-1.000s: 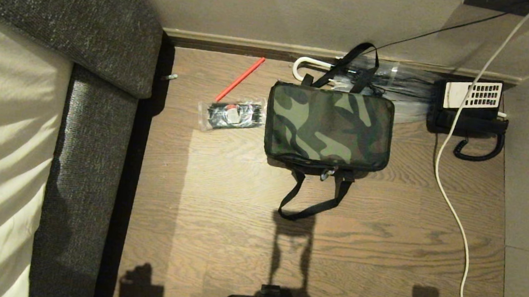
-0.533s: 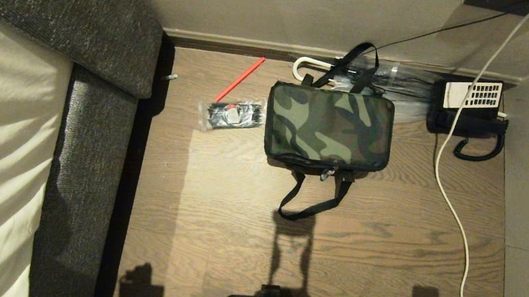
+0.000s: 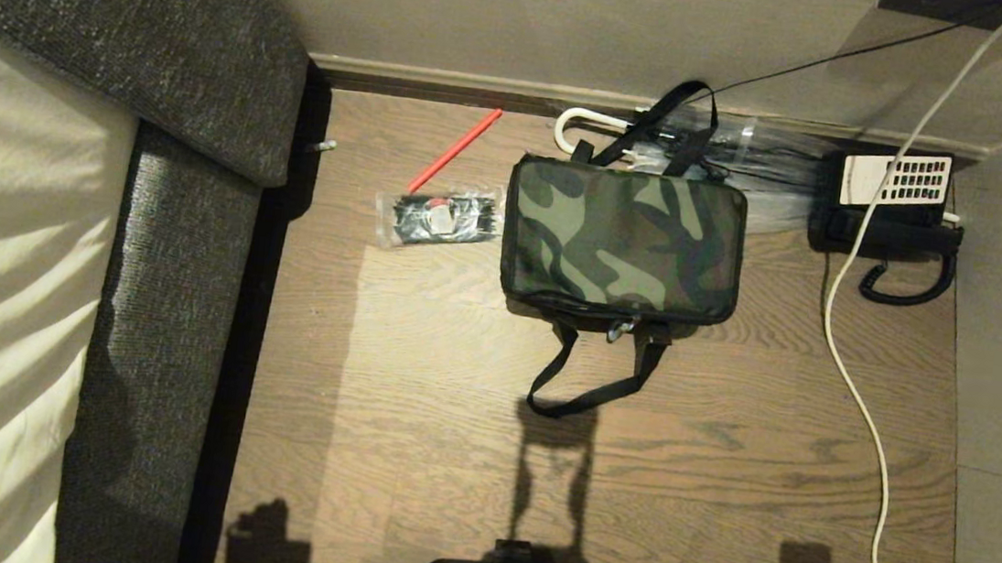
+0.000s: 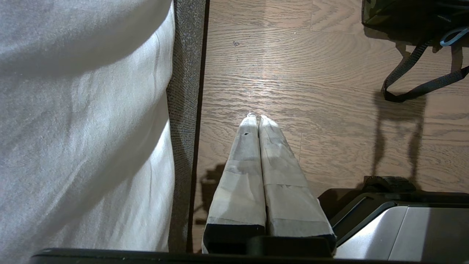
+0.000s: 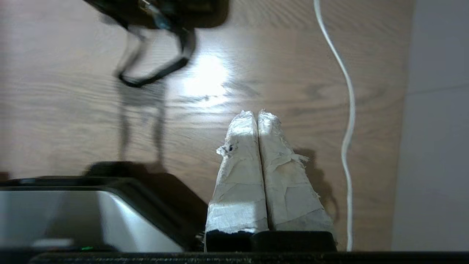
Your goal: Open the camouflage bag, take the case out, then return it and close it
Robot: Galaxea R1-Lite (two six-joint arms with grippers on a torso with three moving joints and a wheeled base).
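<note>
Camouflage bag (image 3: pixel 623 240): boxy, green/tan/dark pattern, black edging. Lies flat on wood floor (image 3: pixel 450 424), zipped shut. One black webbing handle (image 3: pixel 593 373) trails on floor toward robot; the other extends toward the wall.

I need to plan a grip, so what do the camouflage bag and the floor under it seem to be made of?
The camouflage bag looks like soft matte woven fabric: a printed pattern, black edging, and limp webbing handles. The floor appears to be wood or wood-look planks with visible grain and a slight sheen under the light.
</note>
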